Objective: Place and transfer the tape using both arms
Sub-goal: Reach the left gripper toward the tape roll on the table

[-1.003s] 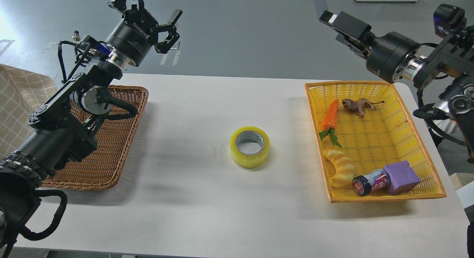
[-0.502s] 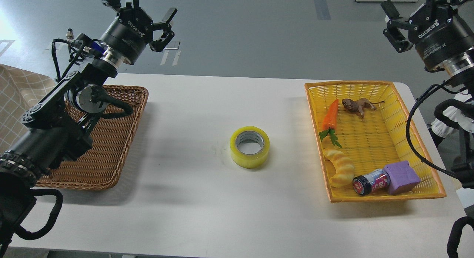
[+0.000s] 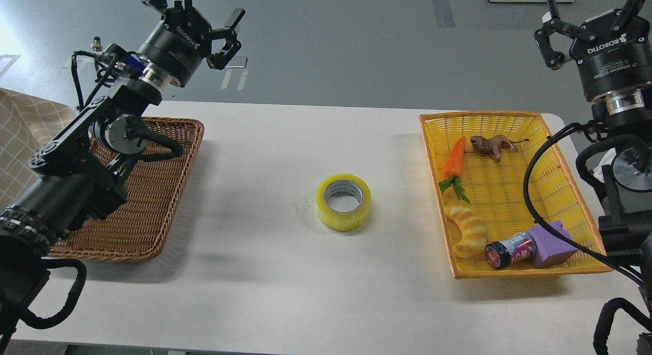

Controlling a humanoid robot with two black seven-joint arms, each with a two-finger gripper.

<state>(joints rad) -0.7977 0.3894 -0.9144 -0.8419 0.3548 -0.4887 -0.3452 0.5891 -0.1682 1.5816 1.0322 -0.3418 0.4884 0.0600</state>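
A thick roll of translucent yellow packing tape (image 3: 344,202) lies flat mid-tabletop (image 3: 285,273), between wicker basket (image 3: 147,212) and yellow basket (image 3: 509,192); both left gripper (image 3: 196,8) and right gripper (image 3: 591,14) hang raised, jaws spread, empty.

White surface (image 3: 265,283), rounded at the far right corner. Lying directly on it: a roll of yellow tape (image 3: 343,202) near the middle, flat on one face with the grey core opening upward, well apart from both baskets; a brown wicker basket (image 3: 147,202) at the left edge; a yellow plastic basket (image 3: 509,118) at the right edge. Bare tabletop between the tape and each basket.
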